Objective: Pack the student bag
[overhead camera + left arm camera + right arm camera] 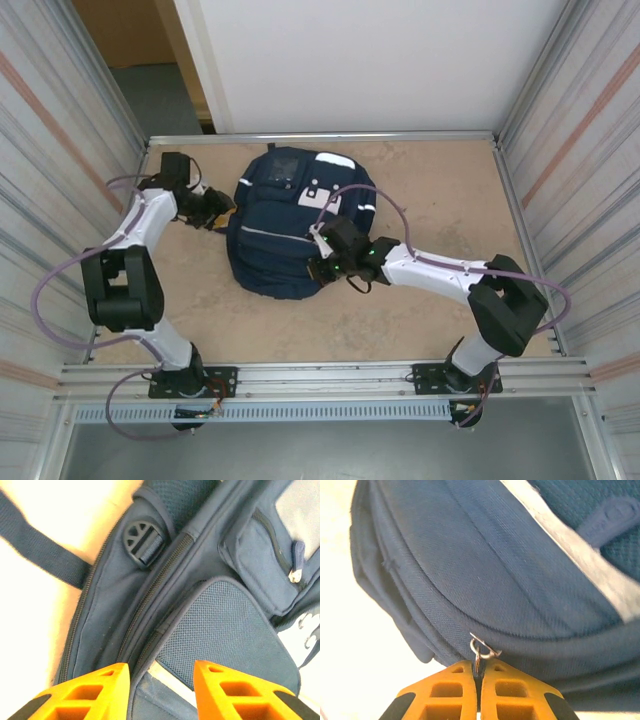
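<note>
Right gripper (479, 676) clamped on the zip pull (481, 650) of the student bag (285, 235), bag mid-table (440, 200)
Bag's long axis runs far-to-near between the arms; the pull sits at the right jaws' tips with the bag body straight ahead, so the right arm is nearer. Left gripper (161, 674) has jaws apart over the side zip seam (155, 587). No writing readable

A navy-blue student bag (275, 250) lies on the pale tan counter (440, 200), toward its far edge, one dark strap (40, 550) trailing across the surface.
</note>
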Controlling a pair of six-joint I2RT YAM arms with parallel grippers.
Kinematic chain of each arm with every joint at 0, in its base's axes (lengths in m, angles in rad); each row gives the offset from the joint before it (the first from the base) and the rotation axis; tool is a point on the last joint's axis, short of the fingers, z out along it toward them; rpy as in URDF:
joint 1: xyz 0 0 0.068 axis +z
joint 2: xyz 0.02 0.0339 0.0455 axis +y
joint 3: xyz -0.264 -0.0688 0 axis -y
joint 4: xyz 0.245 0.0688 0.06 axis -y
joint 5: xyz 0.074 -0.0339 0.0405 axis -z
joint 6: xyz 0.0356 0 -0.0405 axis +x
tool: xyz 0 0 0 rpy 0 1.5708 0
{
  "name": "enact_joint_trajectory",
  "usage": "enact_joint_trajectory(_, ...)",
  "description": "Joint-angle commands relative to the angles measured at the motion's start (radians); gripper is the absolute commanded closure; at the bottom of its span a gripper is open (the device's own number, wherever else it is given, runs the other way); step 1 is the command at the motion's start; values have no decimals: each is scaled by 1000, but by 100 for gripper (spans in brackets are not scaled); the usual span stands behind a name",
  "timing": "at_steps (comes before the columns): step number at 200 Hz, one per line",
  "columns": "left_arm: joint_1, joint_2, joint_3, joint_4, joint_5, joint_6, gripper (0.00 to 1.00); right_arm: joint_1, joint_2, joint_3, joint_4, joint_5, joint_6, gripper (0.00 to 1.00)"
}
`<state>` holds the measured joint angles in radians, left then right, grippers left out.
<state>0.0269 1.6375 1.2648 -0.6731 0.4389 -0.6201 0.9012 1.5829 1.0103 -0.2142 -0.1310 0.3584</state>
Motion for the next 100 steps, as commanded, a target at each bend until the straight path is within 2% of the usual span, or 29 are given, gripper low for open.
enact_joint_trajectory(1, -9, -148, -106, -36, -6, -46, 55, 26, 62, 94, 33, -61, 34, 100)
enact_joint_trajectory(16, -21, -242, -204, -37, 42, -65, 45, 48, 98, 118, 76, -77, 49, 100)
enact_joint_trajectory(35, -37, -339, -302, -43, 105, -90, 45, 75, 136, 138, 121, -97, 56, 100)
enact_joint_trajectory(55, -72, -432, -381, -4, 92, -163, 44, 98, 164, 162, 139, -113, 77, 100)
enact_joint_trajectory(69, -116, -478, -414, 30, 36, -212, 44, 114, 178, 156, 177, -119, 94, 100)
enact_joint_trajectory(85, -151, -496, -451, 93, -23, -273, 46, 130, 207, 170, 196, -140, 116, 100)
enact_joint_trajectory(100, -159, -498, -497, 190, -19, -338, 47, 149, 218, 175, 206, -137, 130, 100)
